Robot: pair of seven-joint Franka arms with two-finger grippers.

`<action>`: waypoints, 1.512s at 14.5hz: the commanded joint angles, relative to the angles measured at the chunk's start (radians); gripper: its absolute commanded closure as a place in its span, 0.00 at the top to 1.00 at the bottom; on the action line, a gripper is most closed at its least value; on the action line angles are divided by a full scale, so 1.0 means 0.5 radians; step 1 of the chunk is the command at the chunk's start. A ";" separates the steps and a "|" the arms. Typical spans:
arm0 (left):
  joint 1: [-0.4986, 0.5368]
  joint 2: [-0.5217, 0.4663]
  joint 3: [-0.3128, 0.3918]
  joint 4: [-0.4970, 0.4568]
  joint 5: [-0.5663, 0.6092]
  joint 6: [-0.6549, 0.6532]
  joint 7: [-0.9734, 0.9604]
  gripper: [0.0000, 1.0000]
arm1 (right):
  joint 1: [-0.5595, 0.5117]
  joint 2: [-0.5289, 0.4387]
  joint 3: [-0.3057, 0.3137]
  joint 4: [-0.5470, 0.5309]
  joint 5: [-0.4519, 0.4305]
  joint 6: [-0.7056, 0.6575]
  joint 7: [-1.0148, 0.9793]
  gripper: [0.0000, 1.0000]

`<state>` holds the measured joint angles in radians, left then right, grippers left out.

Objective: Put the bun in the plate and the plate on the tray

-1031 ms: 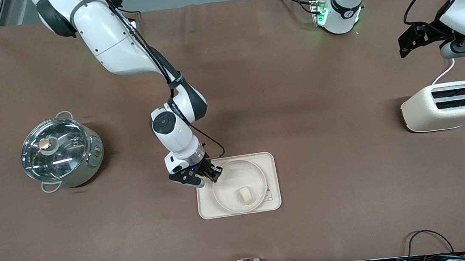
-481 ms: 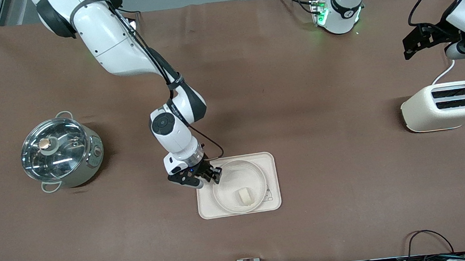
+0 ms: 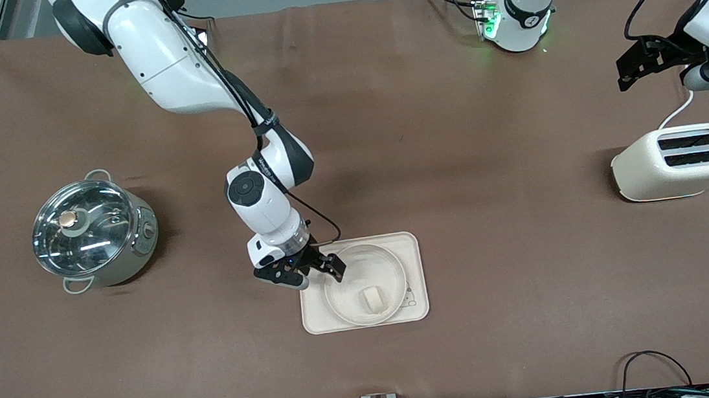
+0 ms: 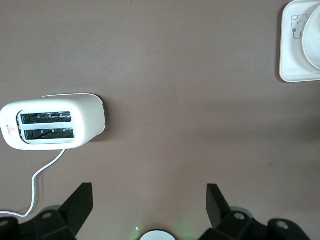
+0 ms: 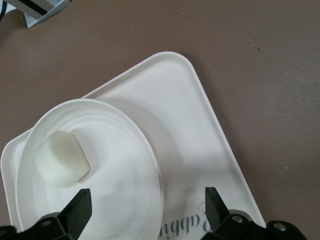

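The bun (image 3: 374, 299) lies in the round plate (image 3: 360, 257), which sits on the Rabbit tray (image 3: 412, 245). My right gripper (image 3: 321, 272) is open and empty, just over the plate's rim at the tray's end toward the right arm. In the right wrist view its jaws (image 5: 146, 205) stand wide apart over the plate (image 5: 125, 165) and tray (image 5: 185, 100), with the bun (image 5: 62, 159) clear of them. My left gripper (image 3: 631, 65) is open and empty, held high above the table near the toaster; its jaws (image 4: 148, 202) show only bare table between them.
A cream toaster (image 3: 679, 161) with a white cord stands toward the left arm's end of the table. A steel pot with a glass lid (image 3: 92, 232) stands toward the right arm's end. The left wrist view shows the toaster (image 4: 55, 122) and a corner of the tray (image 4: 295, 50).
My right gripper's fingers have spread apart at the plate's rim and let it go. My left gripper has drifted a little toward its own end of the table.
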<state>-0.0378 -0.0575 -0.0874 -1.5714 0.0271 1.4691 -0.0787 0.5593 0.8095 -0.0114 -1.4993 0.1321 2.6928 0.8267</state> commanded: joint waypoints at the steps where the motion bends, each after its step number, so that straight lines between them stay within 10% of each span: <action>1: 0.005 0.017 0.006 0.047 -0.030 -0.021 0.010 1.00 | -0.084 -0.241 0.017 -0.060 0.012 -0.356 0.003 1.00; 8: 0.002 0.014 0.003 0.047 -0.030 -0.021 0.016 1.00 | -0.385 -0.775 0.017 -0.115 -0.006 -1.320 -0.183 1.00; 22: 0.002 0.014 0.000 0.050 -0.027 -0.021 0.010 1.00 | -1.225 -1.785 -0.121 -0.207 -0.279 -2.357 -1.811 1.00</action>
<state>-0.0390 -0.0574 -0.0881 -1.5660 0.0270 1.4690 -0.0785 0.0064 -0.0200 -0.0735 -1.5482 -0.0010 1.5262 0.0377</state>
